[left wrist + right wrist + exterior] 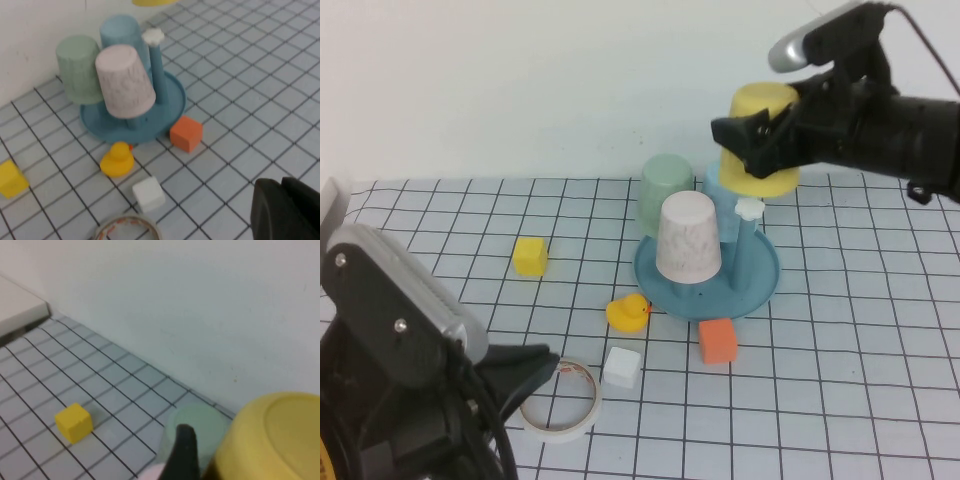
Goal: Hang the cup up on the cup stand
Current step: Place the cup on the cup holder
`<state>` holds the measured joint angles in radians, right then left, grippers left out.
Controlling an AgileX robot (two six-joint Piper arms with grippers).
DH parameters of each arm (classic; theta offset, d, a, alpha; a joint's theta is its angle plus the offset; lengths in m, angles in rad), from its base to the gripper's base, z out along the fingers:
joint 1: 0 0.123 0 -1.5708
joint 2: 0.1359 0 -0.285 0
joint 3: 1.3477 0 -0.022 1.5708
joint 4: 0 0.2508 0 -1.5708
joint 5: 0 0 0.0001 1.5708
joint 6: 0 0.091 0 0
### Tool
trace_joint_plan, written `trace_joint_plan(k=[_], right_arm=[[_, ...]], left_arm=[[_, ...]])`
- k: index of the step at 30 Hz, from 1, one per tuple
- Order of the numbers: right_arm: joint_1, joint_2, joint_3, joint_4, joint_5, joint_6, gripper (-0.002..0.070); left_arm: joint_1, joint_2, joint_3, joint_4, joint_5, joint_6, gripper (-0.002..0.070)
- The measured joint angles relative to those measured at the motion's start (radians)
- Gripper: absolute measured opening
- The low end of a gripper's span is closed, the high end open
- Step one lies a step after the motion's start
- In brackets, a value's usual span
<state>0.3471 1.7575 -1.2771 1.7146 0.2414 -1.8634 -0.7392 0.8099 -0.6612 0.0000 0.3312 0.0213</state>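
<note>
Overhead, the right gripper (752, 135) clasps the upside-down cup (761, 140) in its jaws above the cup stand (760, 283) (left gripper (535, 362) high, jaws closed empty).

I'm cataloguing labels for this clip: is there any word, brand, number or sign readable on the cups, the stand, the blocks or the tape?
None can be read.
Tape roll: reddish marks on its inner rim, too blurred to read.
Speckled cup: a speckle pattern only, no text.
Yellow cup in the right tool above the cup stand: plain.
Left tool, shut at the near edge: no marking visible.
</note>
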Motion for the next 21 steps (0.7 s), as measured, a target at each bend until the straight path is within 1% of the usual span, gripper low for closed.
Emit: trace_joint_plan(k=[6, 13, 21], right_arm=[[0.0, 0.068, -0.006, 0.0, -0.031, -0.016, 0.0595], [0.0, 0.145, -0.059, 0.002, -0.031, -0.018, 0.0595], [0.0, 0.187, -0.072, 0.002, -0.031, -0.029, 0.0595]], left_arm=[[0.0, 0.0, 0.0, 0.013, 0.049, 0.002, -0.0001], [0.0, 0.0, 0.0, 0.05, 0.053, 0.001, -0.0001], [0.0, 0.0, 0.0, 0.082, 0.054, 0.001, -0.0001]])
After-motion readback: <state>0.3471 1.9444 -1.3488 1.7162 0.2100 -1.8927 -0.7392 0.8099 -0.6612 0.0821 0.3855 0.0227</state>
